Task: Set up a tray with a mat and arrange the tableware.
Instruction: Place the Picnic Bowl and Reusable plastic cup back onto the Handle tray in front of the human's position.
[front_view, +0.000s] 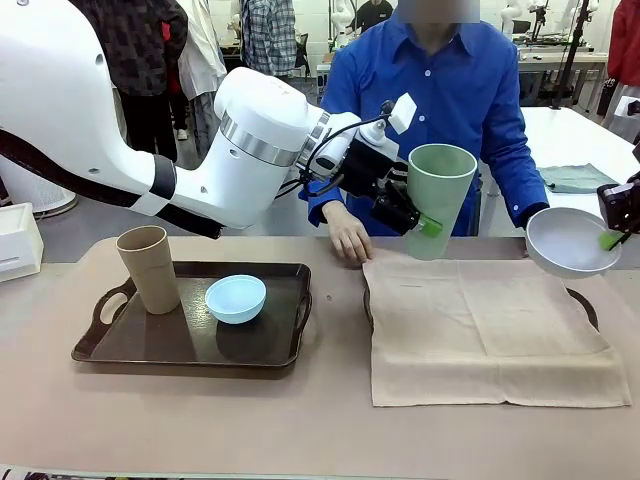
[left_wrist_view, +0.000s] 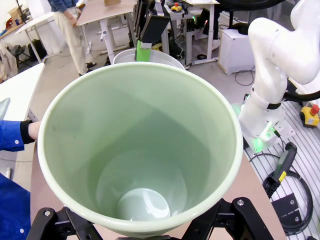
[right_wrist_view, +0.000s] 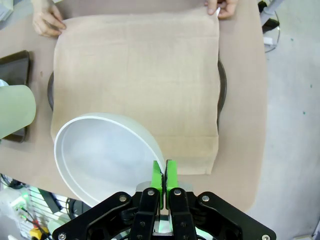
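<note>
The left jaws hold the green cup (front_view: 440, 195); the right jaws pinch the white bowl (front_view: 572, 240). Best to lower both slowly onto the mat (front_view: 485, 325) below, upright and apart.

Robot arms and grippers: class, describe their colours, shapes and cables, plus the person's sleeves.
The left arm is rounded white with a silver ring and a black band; black cables loop near its wrist. The left gripper and right gripper are black, their fingers green-padded. The person's sleeves are blue.

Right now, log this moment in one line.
left fingers: grip pale green cup; right fingers: pinch whitish bowl rim; mat: covers tray; person's hands: at mat corners
</note>
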